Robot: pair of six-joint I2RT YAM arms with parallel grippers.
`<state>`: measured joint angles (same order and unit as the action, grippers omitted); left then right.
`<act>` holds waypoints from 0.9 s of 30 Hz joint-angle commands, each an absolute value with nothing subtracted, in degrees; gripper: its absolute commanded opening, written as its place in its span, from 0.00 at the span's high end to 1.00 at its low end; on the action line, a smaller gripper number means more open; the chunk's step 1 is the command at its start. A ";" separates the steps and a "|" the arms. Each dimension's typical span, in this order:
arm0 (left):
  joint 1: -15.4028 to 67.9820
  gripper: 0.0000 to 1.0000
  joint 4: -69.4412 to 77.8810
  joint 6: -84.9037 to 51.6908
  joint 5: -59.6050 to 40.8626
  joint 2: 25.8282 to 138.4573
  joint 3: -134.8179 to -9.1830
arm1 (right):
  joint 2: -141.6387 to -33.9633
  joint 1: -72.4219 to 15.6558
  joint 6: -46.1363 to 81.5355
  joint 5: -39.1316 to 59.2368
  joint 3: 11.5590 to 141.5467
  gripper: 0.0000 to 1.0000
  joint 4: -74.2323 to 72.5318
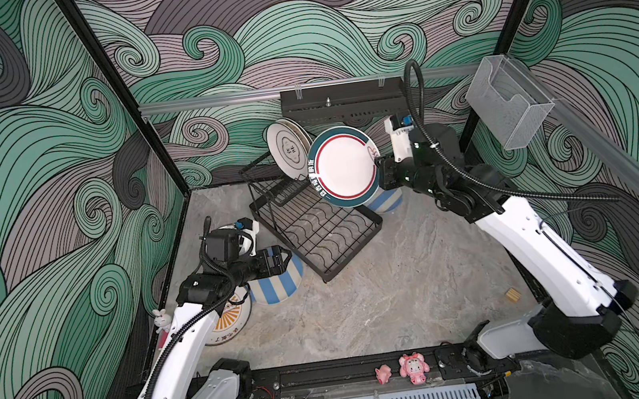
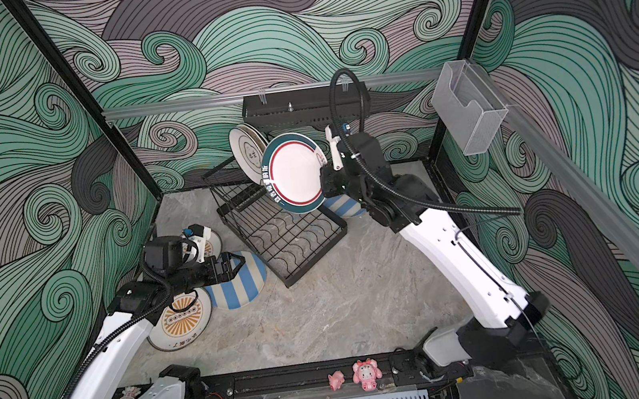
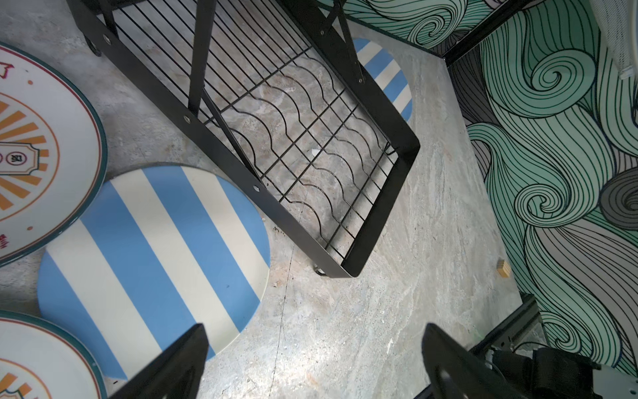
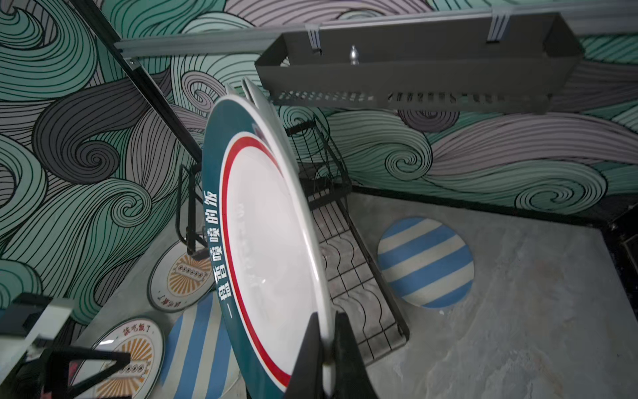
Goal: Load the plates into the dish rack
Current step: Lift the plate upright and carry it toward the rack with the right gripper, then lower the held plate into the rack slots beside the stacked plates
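Note:
My right gripper (image 4: 326,316) is shut on the rim of a teal-rimmed plate with a red ring (image 1: 343,168) (image 4: 269,241), holding it on edge above the dish rack (image 1: 353,261) (image 4: 362,276). A cream plate (image 1: 288,150) stands in the rack's upper basket just behind it. My left gripper (image 3: 315,328) is open and empty, well above the edge of a blue-cream striped plate (image 3: 155,248) (image 1: 279,285) lying beside the rack. Two orange-sunburst plates (image 3: 34,155) (image 3: 27,362) lie flat by the left arm. Another striped plate (image 4: 424,262) lies right of the rack.
A black perforated wall shelf (image 1: 342,101) hangs just above the held plate. A grey-white mesh box (image 1: 506,100) is mounted on the right rail. A small wooden block (image 1: 512,294) lies at the right wall. Pink toys (image 1: 413,368) sit on the front rail.

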<state>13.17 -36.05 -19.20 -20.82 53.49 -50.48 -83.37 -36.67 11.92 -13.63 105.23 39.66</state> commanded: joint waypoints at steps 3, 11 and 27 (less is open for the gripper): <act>11.92 0.02 -35.88 -16.30 -20.78 53.91 -50.83 | -92.72 -43.03 3.36 -29.46 117.22 1.00 29.76; 11.69 0.01 -36.29 -14.51 -19.60 55.13 -52.75 | -105.94 -46.62 -2.07 -36.51 129.51 1.00 24.73; 11.69 0.02 -37.75 -14.52 -19.95 55.63 -53.92 | -115.58 -47.88 -3.28 -42.01 133.85 1.00 17.63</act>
